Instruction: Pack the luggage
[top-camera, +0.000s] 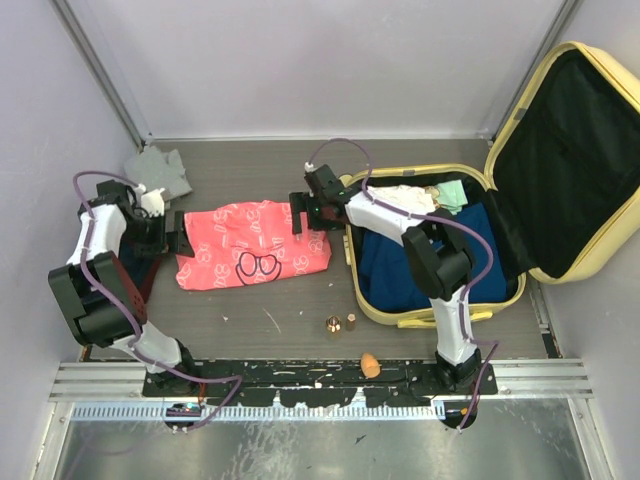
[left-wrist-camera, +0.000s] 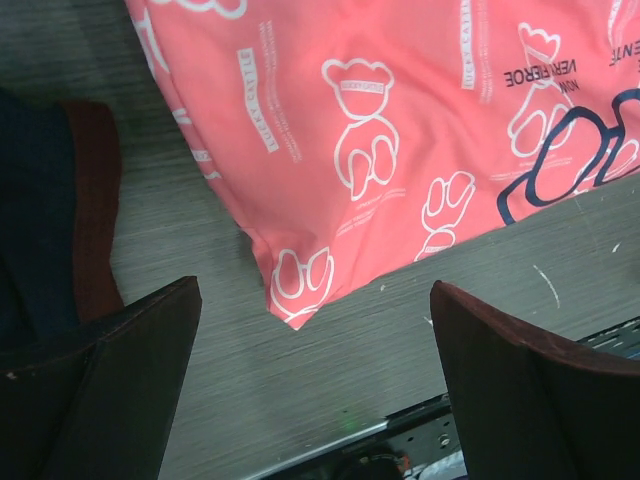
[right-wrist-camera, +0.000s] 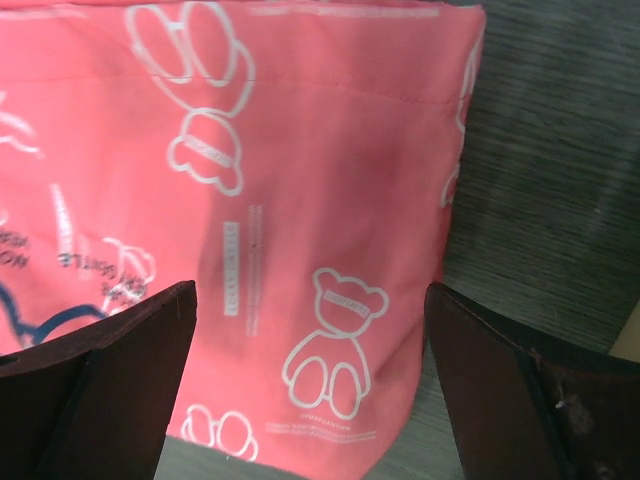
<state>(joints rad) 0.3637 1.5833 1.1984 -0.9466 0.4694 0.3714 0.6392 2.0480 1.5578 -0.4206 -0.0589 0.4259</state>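
Right tool over pink "LUCKY CATTLE" bag

Grey wood-grain table, seen from above. A pink cloth printed with white bears is lying flat near the middle. A crumpled grey cloth is resting at the back left. A dark blue and maroon fabric is lying just beside the pink cloth's left end. The open yellow suitcase is sitting at the right. Two small copper-coloured pieces are standing side by side near the front, and a small orange lump is lying at the front edge.
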